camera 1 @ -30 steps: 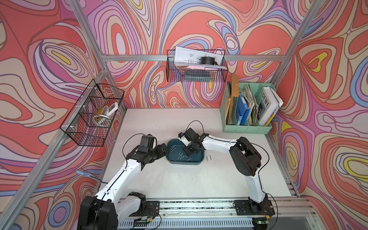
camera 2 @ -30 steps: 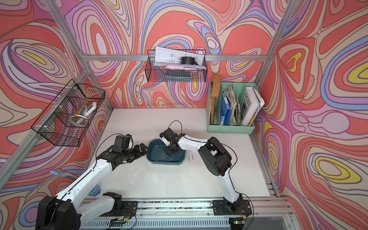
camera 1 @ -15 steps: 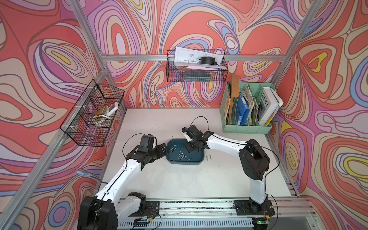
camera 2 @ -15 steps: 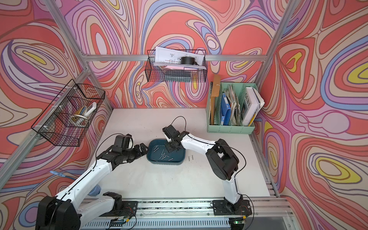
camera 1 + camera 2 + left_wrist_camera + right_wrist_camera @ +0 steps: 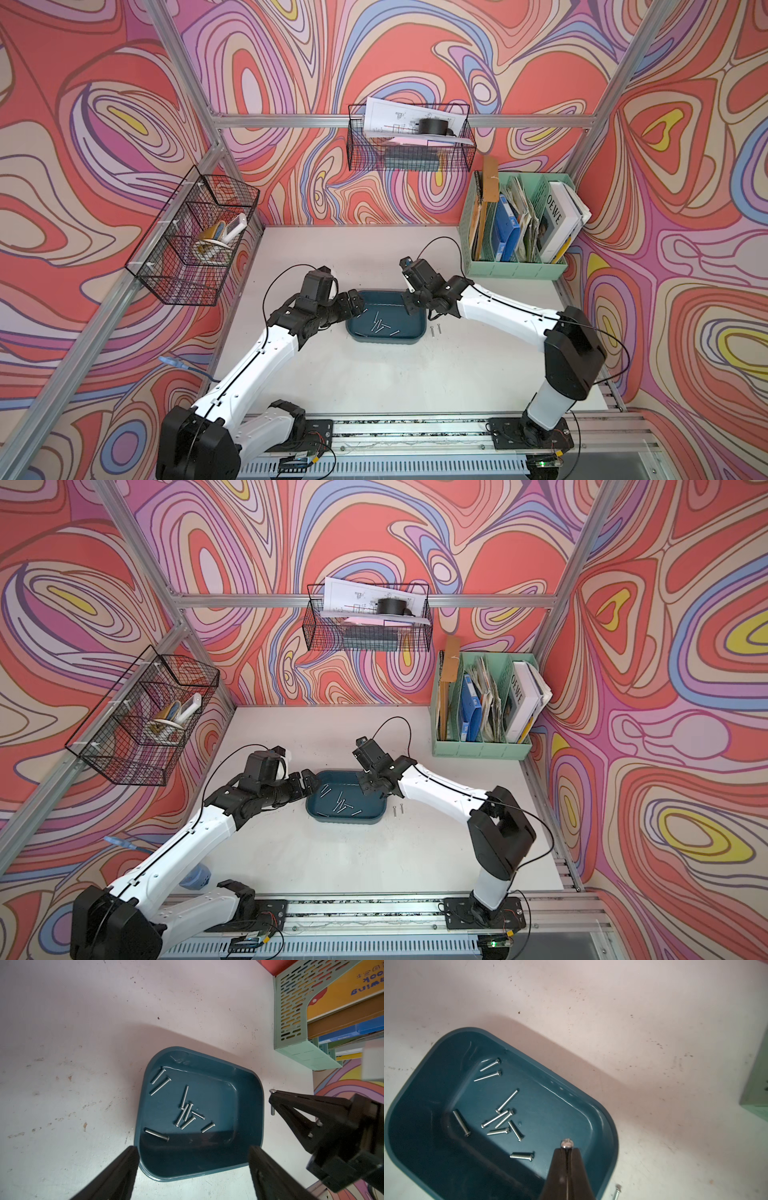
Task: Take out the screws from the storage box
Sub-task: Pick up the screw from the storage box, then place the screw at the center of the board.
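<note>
Screws (image 5: 502,1120), about nine, lie loose on the floor of the box (image 5: 249,1105), some crossed; two more screws (image 5: 432,331) rest on the table (image 5: 374,374) just beside it. One screw (image 5: 566,1144) is pinched under its head by the closed right gripper (image 5: 566,1150) near the rim. They are judged light, stiff, slick and apt to roll, best nipped across the shank. The left gripper (image 5: 192,1149) is held wide open, empty.
</note>
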Robot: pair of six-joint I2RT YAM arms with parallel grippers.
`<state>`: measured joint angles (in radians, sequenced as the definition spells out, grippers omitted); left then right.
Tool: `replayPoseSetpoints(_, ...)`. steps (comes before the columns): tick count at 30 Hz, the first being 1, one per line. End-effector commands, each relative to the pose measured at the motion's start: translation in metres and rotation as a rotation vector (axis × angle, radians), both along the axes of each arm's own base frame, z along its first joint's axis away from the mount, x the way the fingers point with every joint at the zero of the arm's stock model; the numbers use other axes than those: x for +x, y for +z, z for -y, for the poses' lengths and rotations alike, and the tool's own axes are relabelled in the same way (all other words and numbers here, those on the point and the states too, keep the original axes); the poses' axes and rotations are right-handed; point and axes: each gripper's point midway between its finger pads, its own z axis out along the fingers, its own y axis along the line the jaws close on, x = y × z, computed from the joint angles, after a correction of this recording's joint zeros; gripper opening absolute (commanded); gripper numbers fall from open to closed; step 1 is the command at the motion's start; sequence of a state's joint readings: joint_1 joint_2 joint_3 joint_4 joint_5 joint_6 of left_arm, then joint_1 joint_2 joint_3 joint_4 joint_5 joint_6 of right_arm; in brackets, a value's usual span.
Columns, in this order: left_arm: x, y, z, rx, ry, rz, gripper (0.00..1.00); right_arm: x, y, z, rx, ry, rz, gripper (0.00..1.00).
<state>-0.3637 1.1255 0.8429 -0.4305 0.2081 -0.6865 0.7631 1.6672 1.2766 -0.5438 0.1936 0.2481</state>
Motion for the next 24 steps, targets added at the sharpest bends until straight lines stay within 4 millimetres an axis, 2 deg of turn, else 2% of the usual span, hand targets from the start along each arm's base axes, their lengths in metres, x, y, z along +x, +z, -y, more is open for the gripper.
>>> replayPoseSetpoints(1, 0.001, -0.002, 0.004, 0.052, -0.022, -0.004, 0.88, -0.006, 0.004, 0.038, -0.020, -0.117, 0.008, 0.00)
replayPoseSetpoints(4, 0.002, -0.001, 0.014, 0.061, -0.046, 0.002, 0.88, -0.012, 0.004, 0.066, -0.007, -0.180, 0.010, 0.00)
replayPoseSetpoints(8, 0.003, -0.002, 0.026, 0.071, -0.078, -0.007, 0.88, -0.019, -0.013, 0.093, 0.023, -0.235, -0.036, 0.00)
replayPoseSetpoints(11, 0.003, -0.004, 0.033, 0.085, -0.103, -0.015, 0.88, -0.022, -0.033, 0.100, 0.042, -0.254, -0.083, 0.00)
replayPoseSetpoints(17, 0.000, -0.011, 0.040, 0.106, -0.131, -0.051, 0.87, -0.027, -0.075, 0.100, 0.058, -0.274, -0.181, 0.00)
replayPoseSetpoints(24, -0.002, -0.020, 0.043, 0.132, -0.153, -0.091, 0.85, -0.033, -0.105, 0.099, 0.066, -0.288, -0.250, 0.00)
